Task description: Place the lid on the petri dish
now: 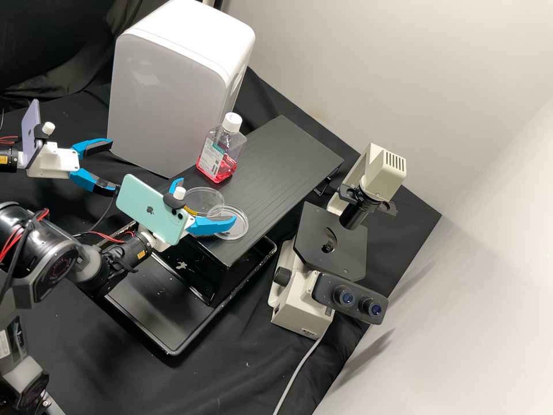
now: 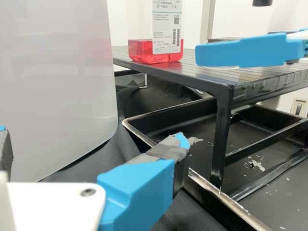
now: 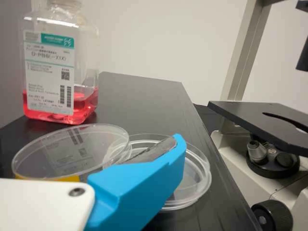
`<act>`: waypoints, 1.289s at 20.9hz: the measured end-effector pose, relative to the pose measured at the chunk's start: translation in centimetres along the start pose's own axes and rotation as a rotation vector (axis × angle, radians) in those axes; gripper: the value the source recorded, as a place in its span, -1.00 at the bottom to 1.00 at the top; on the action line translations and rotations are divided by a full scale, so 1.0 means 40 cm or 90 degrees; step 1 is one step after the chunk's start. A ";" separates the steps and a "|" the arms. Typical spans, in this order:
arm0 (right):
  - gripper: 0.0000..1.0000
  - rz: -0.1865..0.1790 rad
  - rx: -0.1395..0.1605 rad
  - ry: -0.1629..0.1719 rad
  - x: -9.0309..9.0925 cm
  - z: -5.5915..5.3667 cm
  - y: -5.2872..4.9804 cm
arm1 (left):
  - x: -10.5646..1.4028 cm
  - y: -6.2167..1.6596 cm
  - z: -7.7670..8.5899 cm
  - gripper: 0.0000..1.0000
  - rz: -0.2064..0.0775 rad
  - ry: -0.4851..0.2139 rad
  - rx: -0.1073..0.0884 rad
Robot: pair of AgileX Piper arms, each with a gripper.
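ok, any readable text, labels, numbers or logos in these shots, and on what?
Bottle label: lines of print, a barcode and a square code, too blurred to quote safely.
Green phone on the right arm: a logo, no words.
Microscope base: a tiny mark, too small to read.
Dish, lid: no print of their own.

A laboratory. A black-draped worktop (image 1: 259, 363) carries a microscope (image 1: 322, 276) with twin eyepieces, a clear bottle (image 1: 220, 151) of pink liquid and a petri dish (image 1: 205, 197) on a raised black rack (image 1: 288, 167), and a white boxy instrument (image 1: 173, 80) near its far edge. The walls (image 1: 403, 69) are plain white.
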State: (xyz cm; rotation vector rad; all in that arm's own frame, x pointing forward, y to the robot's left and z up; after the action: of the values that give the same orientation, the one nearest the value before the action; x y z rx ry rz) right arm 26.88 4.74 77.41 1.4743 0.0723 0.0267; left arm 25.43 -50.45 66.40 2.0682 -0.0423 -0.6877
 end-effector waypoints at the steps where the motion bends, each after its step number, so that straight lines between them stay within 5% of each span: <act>1: 1.00 -0.001 -0.010 -0.001 0.001 -0.003 -0.004 | 0.000 0.000 0.000 1.00 0.000 0.000 0.000; 5: 1.00 -0.010 -0.037 -0.013 0.012 -0.002 -0.025 | 0.000 0.000 0.000 1.00 0.000 0.000 0.000; 13: 1.00 -0.006 -0.037 -0.015 0.014 -0.003 -0.028 | 0.000 -0.003 -0.001 1.00 -0.002 0.001 0.000; 14: -1.00 -0.006 -0.037 -0.015 0.014 -0.003 -0.028 | 0.001 -0.004 -0.001 1.00 -0.004 0.001 0.000; 27: -1.00 0.001 -0.037 -0.010 0.015 -0.004 -0.025 | 0.004 -0.002 -0.001 1.00 -0.001 0.000 0.000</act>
State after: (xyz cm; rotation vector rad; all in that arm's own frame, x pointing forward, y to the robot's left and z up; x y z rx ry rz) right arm 27.43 4.86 76.38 1.4159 0.0573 0.0185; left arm 25.56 -50.44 66.27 2.0685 -0.0407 -0.6881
